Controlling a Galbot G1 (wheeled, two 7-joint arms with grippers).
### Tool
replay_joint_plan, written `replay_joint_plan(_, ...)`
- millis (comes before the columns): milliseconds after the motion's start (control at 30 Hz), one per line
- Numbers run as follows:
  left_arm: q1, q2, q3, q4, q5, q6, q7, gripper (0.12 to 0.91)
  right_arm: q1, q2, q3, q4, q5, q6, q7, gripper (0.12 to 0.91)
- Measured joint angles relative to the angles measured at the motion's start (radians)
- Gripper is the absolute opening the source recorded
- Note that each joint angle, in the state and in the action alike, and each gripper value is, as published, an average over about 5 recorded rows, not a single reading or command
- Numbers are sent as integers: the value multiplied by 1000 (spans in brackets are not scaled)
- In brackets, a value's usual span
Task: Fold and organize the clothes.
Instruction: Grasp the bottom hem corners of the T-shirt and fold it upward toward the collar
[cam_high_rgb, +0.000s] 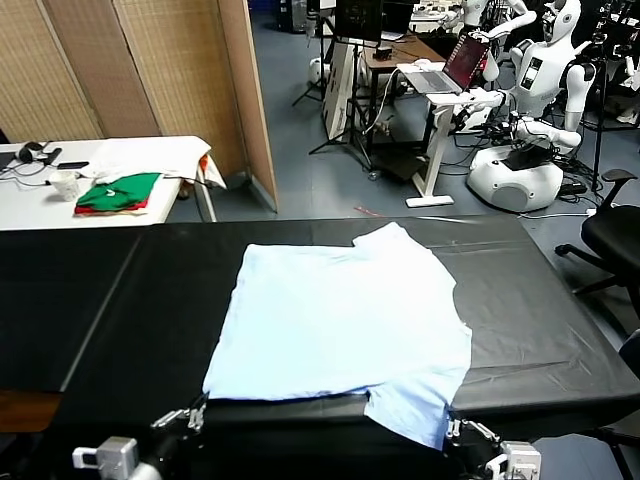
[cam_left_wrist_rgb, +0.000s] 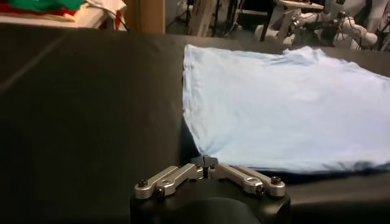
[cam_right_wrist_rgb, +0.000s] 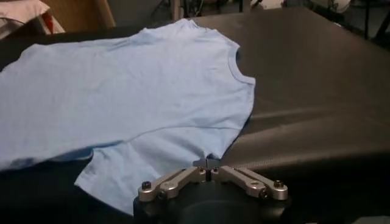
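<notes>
A busy lab stretches out behind, with a woven screen (cam_high_rgb: 150, 70), desks and other robots, and up front a long black worktop (cam_high_rgb: 560, 330) fills the view. On it lies the T-shirt (cam_high_rgb: 340, 320), pale blue and spread out across the middle of the worktop, one side running along the near edge and the neckline facing the right end. One sleeve points to the far edge; the other droops at the near edge, toward the right. Now the left gripper (cam_left_wrist_rgb: 206, 162) sits at the near edge with its fingers pinched together right on the shirt's near-left corner, and from the wrist view it looks to have that corner nipped. Over on the other side, the right gripper (cam_right_wrist_rgb: 208, 163) is closed as well, its tips meeting on the outer edge of the near sleeve. Both grips sit low along the same edge, which reads as the start of lifting that side and carrying it over toward the far edge as a first fold; the cloth's near edge is already raised, but no fold is made yet. Off on a white side table (cam_high_rgb: 30, 205) at far left rest folded green and red garments (cam_high_rgb: 118, 193), the green on top.
</notes>
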Motion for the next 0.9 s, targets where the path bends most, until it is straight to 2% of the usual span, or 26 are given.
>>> replay_joint_plan(133,-11,-19,5,-10,7,-45,-4,146,92,-20,6,-65,11,38,-21,141)
replay_joint_plan(300,-91,-69,33,28,21,-86,-15,146,227,-53,-7,-167,10,75,-35,141)
replay_joint_plan(500,-217,-125,67,114,73,-129,-1,146,360,-83,-33,-285,4,111,-45,141)
replay_joint_plan(700,-327,-152,89,227,97,-151,6,146,462,-99,-52,-395,-2,114,-46,141)
replay_joint_plan(900,-414,-146,108,327,110,-156,10,146,523,-97,-59,-481,-13,122,-43,141)
